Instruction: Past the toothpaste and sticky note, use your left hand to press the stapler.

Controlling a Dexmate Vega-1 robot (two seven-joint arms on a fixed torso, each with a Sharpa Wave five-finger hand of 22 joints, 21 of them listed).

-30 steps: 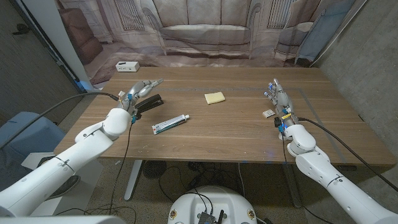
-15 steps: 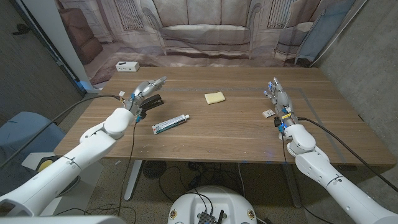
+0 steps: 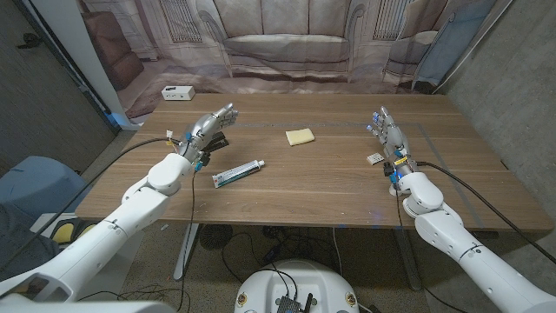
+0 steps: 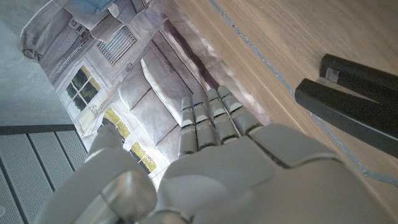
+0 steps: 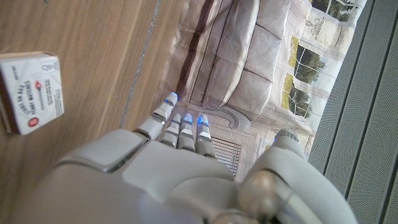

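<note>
A wooden table (image 3: pixel 330 187) with a brown plank-grain top spans the head view, and a printed backdrop (image 3: pixel 287 39) of a sofa and panelled walls hangs along its far edge. A grey wall (image 3: pixel 512 78) closes the right side of the room, and a small white box (image 3: pixel 177 92) sits on the table top at the far left.

The stapler (image 3: pixel 214 143), black and with its two arms apart, lies near the table's left edge; in the left wrist view both dark arms (image 4: pixel 348 93) rest on the wood. The left hand (image 3: pixel 208 126) hangs just above the stapler, fingers stretched out together toward the far side, holding nothing; it does not touch the stapler.

The toothpaste (image 3: pixel 238 174), a white tube with a green band, lies nearer than the stapler and slightly to its right. The sticky note (image 3: pixel 300 136), pale yellow, sits toward the middle of the table, well apart from both.

The right hand (image 3: pixel 388 135) stands at the right side, fingers extended and empty. A small matchbox (image 3: pixel 375 158) lies just beside it on the wood, its printed label clear in the right wrist view (image 5: pixel 32 92).
</note>
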